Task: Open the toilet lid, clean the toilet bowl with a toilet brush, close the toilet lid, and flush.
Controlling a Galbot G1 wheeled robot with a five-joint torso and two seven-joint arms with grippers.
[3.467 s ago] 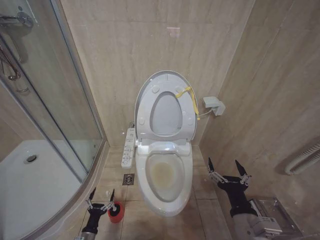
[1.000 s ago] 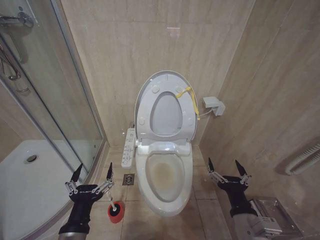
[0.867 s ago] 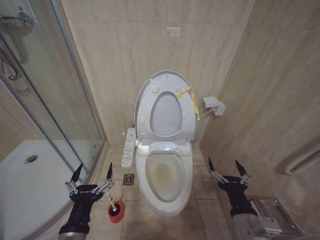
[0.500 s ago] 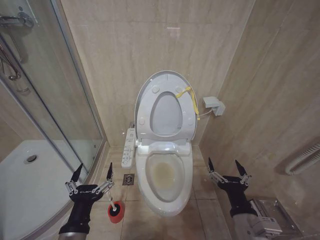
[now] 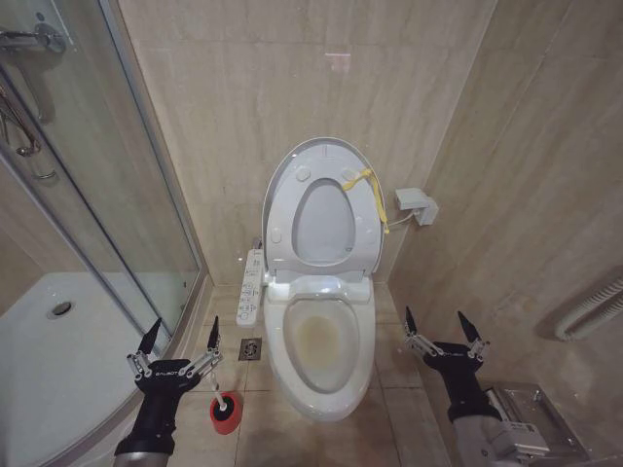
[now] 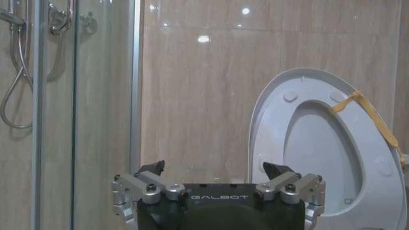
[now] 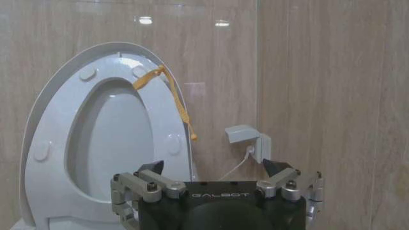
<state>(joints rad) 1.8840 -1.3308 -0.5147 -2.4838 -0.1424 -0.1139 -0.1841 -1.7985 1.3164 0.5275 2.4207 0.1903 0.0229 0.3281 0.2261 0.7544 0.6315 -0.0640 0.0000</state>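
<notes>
Toilet brush (image 5: 220,404): seen standing in its small red cup holder (image 5: 226,416) on the floor tiles, just left of the toilet bowl's front; the white handle is tilted up toward the left gripper; the bristle head is hidden in the cup.

Toilet lid (image 5: 324,206): found raised against the back wall, with the ring seat (image 5: 321,224) folded up against it and a yellow cord (image 5: 368,190) tied at its upper right edge. The opening step is judged done.

Toilet bowl (image 5: 321,341): exposed, with yellowish staining noted round the water at its middle.

Left gripper (image 5: 179,350): held above the floor between the shower tray edge and the bowl, fingers spread wide, nothing held.

Key relation: the brush lies just below and slightly right of the left gripper, handle tip close beneath the right-hand finger. The handle's long axis runs steeply up and slightly left. The left arm is clearly the nearer; the bowl lies between the brush and the right arm.

Right gripper (image 5: 434,336): parked right of the bowl above the floor tiles, fingers spread wide, empty.

Change against 3.5 s ago: the left gripper was then low at the red cup, beside the brush; it is now raised and set farther left. No change is noted over the last second. The right gripper, lid and bowl are unchanged.
</notes>
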